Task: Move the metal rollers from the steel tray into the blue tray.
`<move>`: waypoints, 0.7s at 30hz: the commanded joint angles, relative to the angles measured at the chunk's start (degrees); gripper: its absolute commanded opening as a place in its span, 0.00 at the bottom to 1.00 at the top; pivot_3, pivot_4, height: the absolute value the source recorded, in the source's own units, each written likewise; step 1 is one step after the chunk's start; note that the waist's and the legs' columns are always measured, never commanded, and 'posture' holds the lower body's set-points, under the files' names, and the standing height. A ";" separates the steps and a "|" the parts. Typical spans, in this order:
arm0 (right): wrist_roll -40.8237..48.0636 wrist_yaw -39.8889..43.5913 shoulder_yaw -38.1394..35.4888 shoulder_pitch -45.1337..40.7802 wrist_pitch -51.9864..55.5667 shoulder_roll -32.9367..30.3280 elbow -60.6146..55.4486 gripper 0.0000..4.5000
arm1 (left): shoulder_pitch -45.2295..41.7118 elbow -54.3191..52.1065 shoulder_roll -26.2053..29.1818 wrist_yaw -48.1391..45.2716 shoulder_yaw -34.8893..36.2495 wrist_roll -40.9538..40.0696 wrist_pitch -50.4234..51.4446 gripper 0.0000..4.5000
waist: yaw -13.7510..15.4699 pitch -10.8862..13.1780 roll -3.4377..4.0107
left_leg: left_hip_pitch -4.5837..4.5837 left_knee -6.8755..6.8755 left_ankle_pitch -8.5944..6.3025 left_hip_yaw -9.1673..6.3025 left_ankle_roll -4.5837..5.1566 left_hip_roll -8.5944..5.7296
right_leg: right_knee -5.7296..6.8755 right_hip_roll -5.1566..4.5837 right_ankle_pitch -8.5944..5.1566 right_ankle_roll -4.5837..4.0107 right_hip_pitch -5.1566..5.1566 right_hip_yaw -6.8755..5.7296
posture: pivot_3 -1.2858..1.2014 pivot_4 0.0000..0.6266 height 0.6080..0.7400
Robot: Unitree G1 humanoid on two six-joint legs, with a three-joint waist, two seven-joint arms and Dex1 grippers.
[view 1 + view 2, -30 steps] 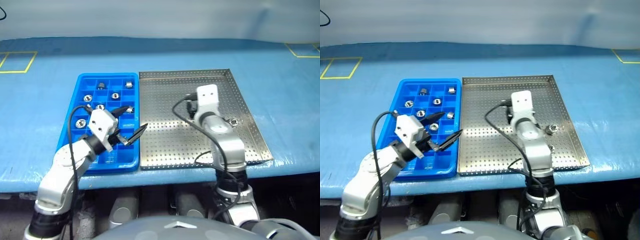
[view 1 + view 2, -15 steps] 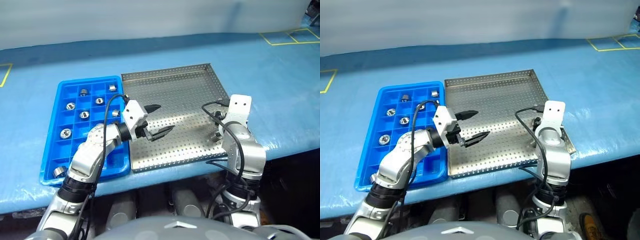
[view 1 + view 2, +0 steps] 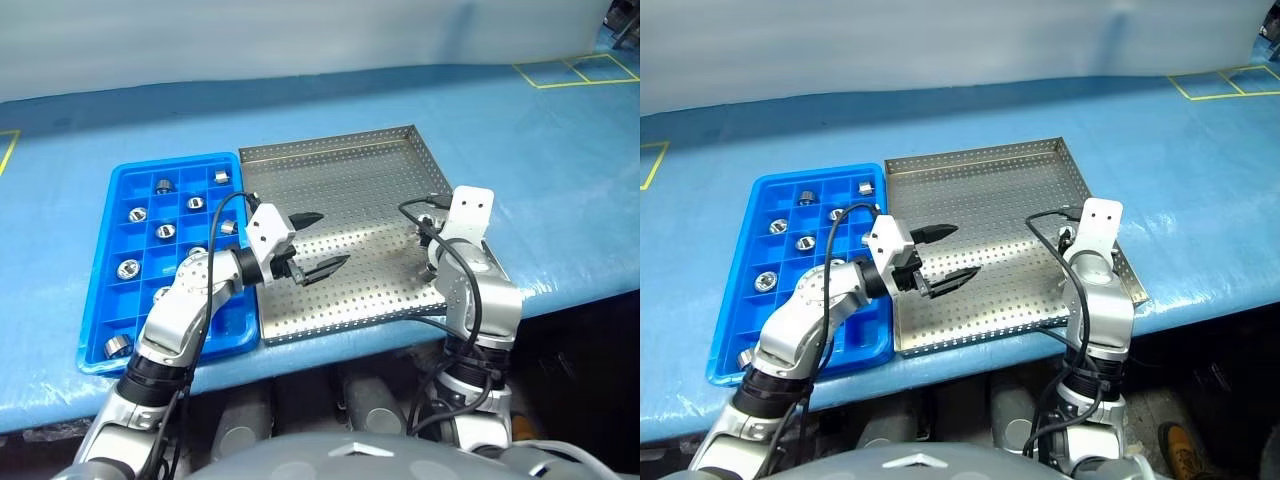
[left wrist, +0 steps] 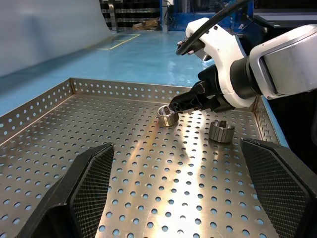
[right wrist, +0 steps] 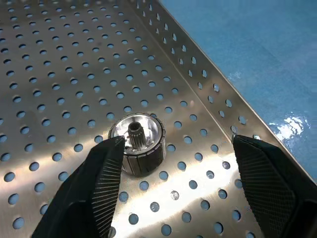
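- Two black fingers of the right gripper (image 5: 176,148) are held wide apart, low over the steel tray (image 3: 340,180), with nothing gripped.
- One of the metal rollers (image 5: 138,144) stands upright between those fingers, pressed close to one finger and well clear of the other.
- A second roller (image 4: 221,131) is seen just beside it, near the tray's rim at about 4 o'clock of the tray.
- Nothing is held by the left gripper (image 3: 330,240) either; its jaws are spread fully and it hangs level over the steel tray's floor at about 8 o'clock.
- At 9 o'clock of the steel tray, touching it, the blue tray (image 3: 95,330) is found, with several rollers already lying one to a compartment.
- Each roller is judged stiff, dense for its size and slippery: polished metal on a smooth perforated floor is likely to slide or roll if it is nudged sideways.
- Hold is best taken across the ribbed side wall, with both pads squarely opposite; the roller should be centred between the fingers first, so that it is not pushed away by the nearer finger.
- Against the picture of a second ago, the left gripper is seen to have come from the blue tray's edge to over the steel tray, and the right arm is now found nearer the tray's right rim; the whole view has swung too.
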 commanded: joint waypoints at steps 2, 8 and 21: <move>0.07 -0.24 1.26 -1.41 -1.83 -0.40 -0.99 1.00 | 0.27 -1.47 -0.39 0.14 0.35 0.02 -1.27 1.00 | 0.01 0.00 0.00 | 0.00 0.00 0.00 0.01 0.00 0.00 | 0.00 0.00 0.01 0.01 0.00 0.01 | 0.46 0.24 1.00; 0.45 -0.60 1.10 -3.27 -4.01 -0.27 4.77 1.00 | 0.71 -1.60 -0.42 0.20 0.37 -0.07 -1.30 1.00 | 0.06 0.01 0.01 | 0.01 0.02 0.00 0.01 0.00 0.00 | 0.01 0.00 0.01 0.02 0.00 0.02 | 0.47 0.24 1.00; 1.21 -3.93 -1.22 -7.07 -10.49 -0.52 17.43 0.86 | 1.83 -2.30 -0.41 0.65 0.57 -0.21 -1.24 1.00 | 0.65 0.01 0.03 | 0.00 0.03 -0.02 0.04 0.05 -0.01 | 0.00 0.00 0.03 0.03 0.00 0.07 | 0.48 0.24 1.00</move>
